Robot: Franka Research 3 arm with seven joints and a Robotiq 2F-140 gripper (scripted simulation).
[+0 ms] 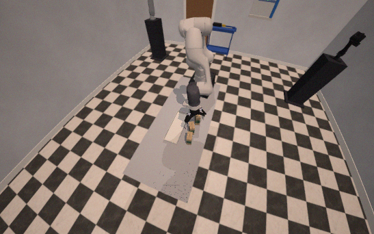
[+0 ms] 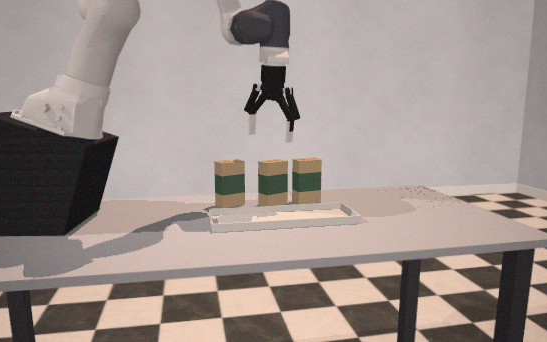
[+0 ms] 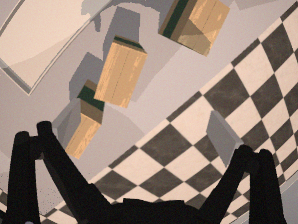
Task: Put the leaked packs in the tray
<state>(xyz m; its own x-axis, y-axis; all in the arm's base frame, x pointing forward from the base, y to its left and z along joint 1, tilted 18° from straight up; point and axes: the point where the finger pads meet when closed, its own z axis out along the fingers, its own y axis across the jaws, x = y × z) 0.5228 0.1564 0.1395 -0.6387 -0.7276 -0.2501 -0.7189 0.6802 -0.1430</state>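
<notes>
Three tan coffee packs with green bands stand upright in a row behind the tray in the exterior view: a left pack [image 2: 229,184] [image 1: 197,119] nearest the robot base, a middle pack [image 2: 273,183] [image 1: 191,127] [image 3: 121,72], and a right pack [image 2: 307,181] [image 1: 189,137]. The pale tray [image 2: 289,226] [image 1: 174,131] [image 3: 40,40] lies beside the row, with no pack in it. My gripper [image 2: 270,137] [image 1: 195,120] [image 3: 145,116] is open and empty, above the middle pack in the exterior view. In the wrist view its left finger partly covers the lowest pack. Softness cannot be seen.
The grey table [image 2: 394,237] [image 1: 150,154] carries the packs and tray. The black robot base [image 2: 39,185] stands at its left end in the exterior view. The gap between the middle and right packs is narrower than the one between the left and middle packs.
</notes>
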